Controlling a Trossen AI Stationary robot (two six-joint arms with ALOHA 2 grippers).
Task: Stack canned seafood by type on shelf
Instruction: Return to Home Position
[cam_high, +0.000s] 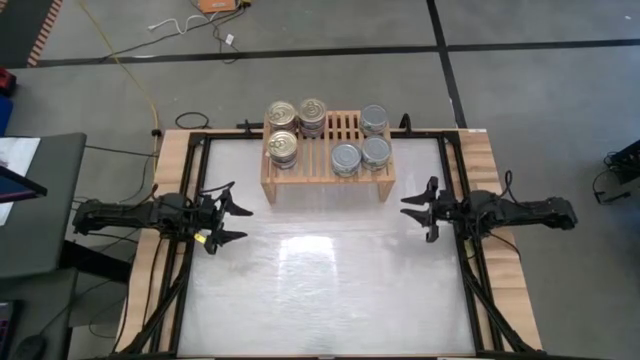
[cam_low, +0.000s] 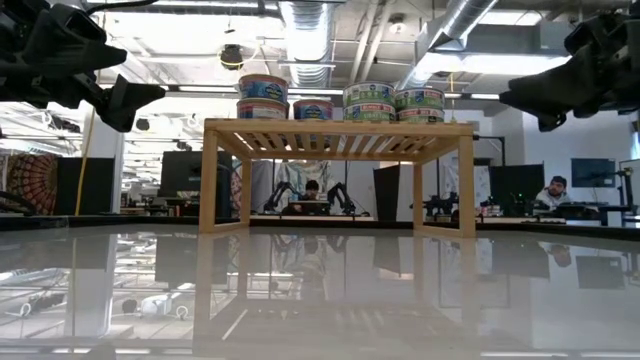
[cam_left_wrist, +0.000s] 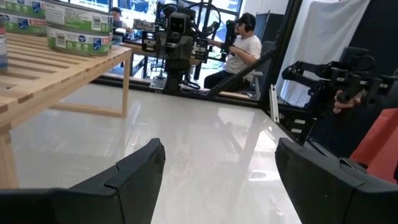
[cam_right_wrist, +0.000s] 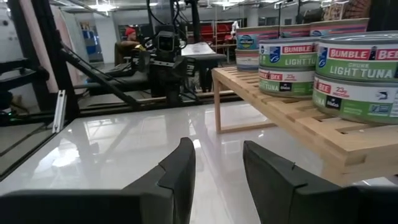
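The near half of the white table (cam_high: 330, 290) is bare and glossy. Halfway up it, the two arms reach in from the sides, well apart from each other and from the cans. The left gripper (cam_high: 232, 213) hangs above the table's left edge with its fingers spread wide and nothing between them. The right gripper (cam_high: 408, 206) hangs above the right edge, its fingers parted only narrowly and also holding nothing.

Behind them, at the table's far edge, stands the shelf (cam_high: 325, 180), its slatted top facing up. The gold-top cans (cam_high: 284, 147) sit on its left part in three spots, two at the back and one in front. The silver-top cans (cam_high: 346, 158) sit on its right part, two in front and one at the back. A strip of bare slats separates the two groups. The low view shows the cans in stacks two high, blue and pink labels on the left, green labels on the right.

Beyond the table, a person (cam_left_wrist: 245, 46) sits among other robot rigs.
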